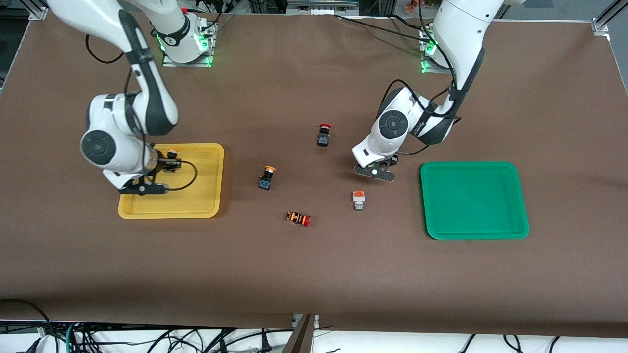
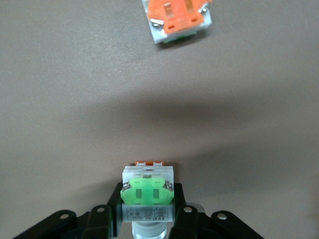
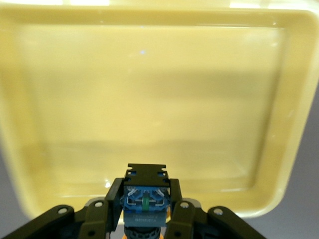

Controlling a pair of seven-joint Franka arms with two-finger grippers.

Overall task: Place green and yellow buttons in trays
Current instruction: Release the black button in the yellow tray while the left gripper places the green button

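Note:
My right gripper (image 1: 170, 162) is shut on a black-bodied button with a yellow-orange cap (image 1: 171, 152) and holds it over the yellow tray (image 1: 196, 196). The right wrist view shows that button (image 3: 145, 196) between the fingers above the tray floor (image 3: 149, 89). My left gripper (image 1: 375, 171) is shut on a white-grey green-marked button (image 2: 147, 191), held over bare table beside the green tray (image 1: 473, 201). A white orange-marked button (image 1: 358, 200) lies just under it, also in the left wrist view (image 2: 177, 17). A second yellow-capped black button (image 1: 266, 177) stands mid-table.
A black button with a red cap (image 1: 323, 135) stands mid-table, farther from the front camera. A red-capped button with an orange-striped body (image 1: 299, 218) lies on its side nearer the camera. Brown mat covers the table.

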